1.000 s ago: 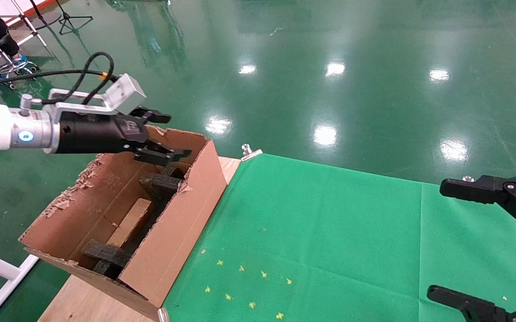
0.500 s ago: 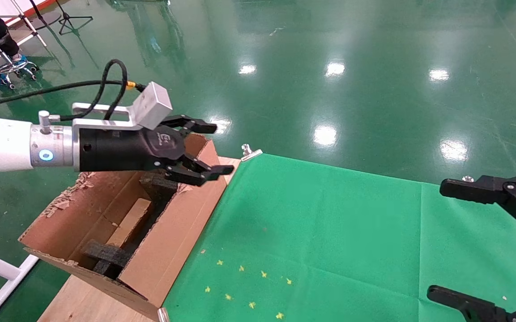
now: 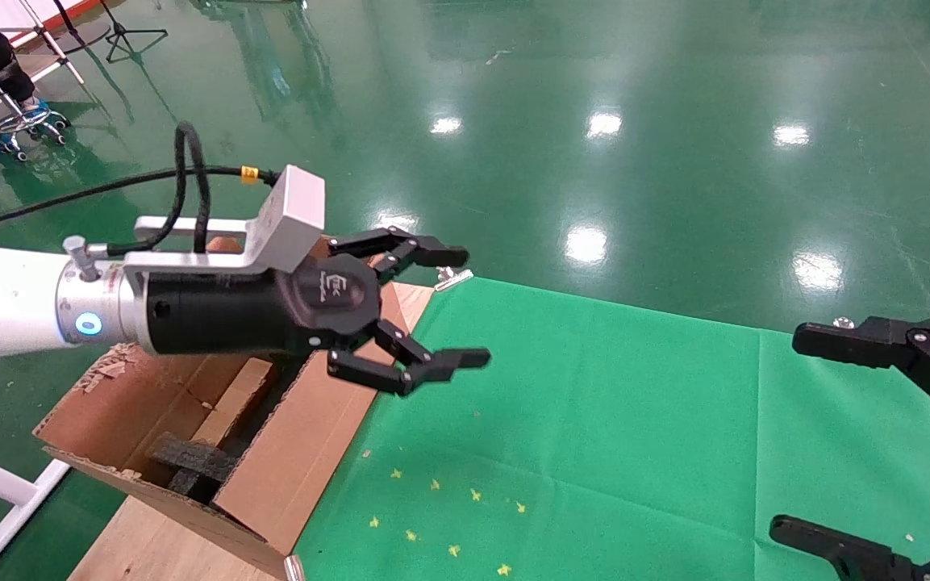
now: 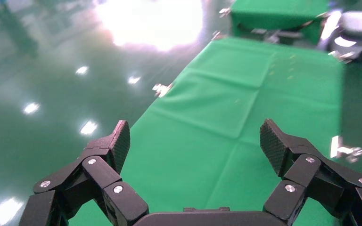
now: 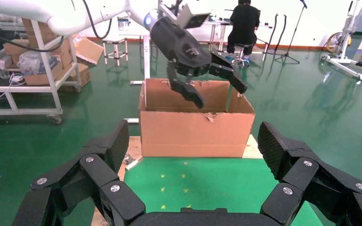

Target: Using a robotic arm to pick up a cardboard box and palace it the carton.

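The large brown carton (image 3: 295, 452) with ragged edges stands on the table's left end. The small cardboard box (image 3: 232, 402) lies inside it between black foam pieces (image 3: 190, 458), partly hidden by my left arm. My left gripper (image 3: 456, 307) is open and empty. It hangs in the air just past the carton's right wall, over the edge of the green cloth (image 3: 594, 420). In the left wrist view the gripper (image 4: 194, 141) has only cloth between its fingers. The right wrist view shows the carton (image 5: 195, 134) with my left gripper (image 5: 219, 94) above it. My right gripper (image 3: 794, 434) is parked open at the right edge.
A metal clip (image 3: 450, 276) pins the cloth's far corner and another (image 3: 294, 568) the near corner. Small yellow marks (image 3: 448, 516) dot the cloth near the front. Bare wooden tabletop (image 3: 150, 549) shows in front of the carton. A seated person (image 5: 244, 23) is across the green floor.
My left gripper has moved from above the carton's far end to the right and nearer, out over the cloth's edge, staying open and empty. The right arm has not moved.
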Robot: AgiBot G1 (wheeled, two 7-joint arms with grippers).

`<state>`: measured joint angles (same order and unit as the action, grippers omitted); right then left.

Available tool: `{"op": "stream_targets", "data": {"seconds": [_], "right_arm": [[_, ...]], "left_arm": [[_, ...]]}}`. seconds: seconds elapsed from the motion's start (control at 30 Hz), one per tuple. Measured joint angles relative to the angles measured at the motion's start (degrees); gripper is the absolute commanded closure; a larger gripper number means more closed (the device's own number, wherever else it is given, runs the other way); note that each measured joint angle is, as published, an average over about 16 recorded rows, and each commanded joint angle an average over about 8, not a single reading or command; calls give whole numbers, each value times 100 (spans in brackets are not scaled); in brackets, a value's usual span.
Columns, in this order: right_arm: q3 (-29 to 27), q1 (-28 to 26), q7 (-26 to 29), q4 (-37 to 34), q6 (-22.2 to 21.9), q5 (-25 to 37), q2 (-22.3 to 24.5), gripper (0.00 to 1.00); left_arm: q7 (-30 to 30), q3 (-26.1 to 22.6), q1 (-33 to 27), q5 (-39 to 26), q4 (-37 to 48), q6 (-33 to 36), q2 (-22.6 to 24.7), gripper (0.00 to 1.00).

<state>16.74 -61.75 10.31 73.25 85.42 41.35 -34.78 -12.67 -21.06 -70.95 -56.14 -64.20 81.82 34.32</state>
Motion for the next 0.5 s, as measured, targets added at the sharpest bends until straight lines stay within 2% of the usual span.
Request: {"op": "stream_targets", "data": {"seconds": [0.5], "right_arm": [[4,0,-2,0,-2,-3,2,0]], "left_arm": [[168,445,827,1261,-828,343,61,0]]}}
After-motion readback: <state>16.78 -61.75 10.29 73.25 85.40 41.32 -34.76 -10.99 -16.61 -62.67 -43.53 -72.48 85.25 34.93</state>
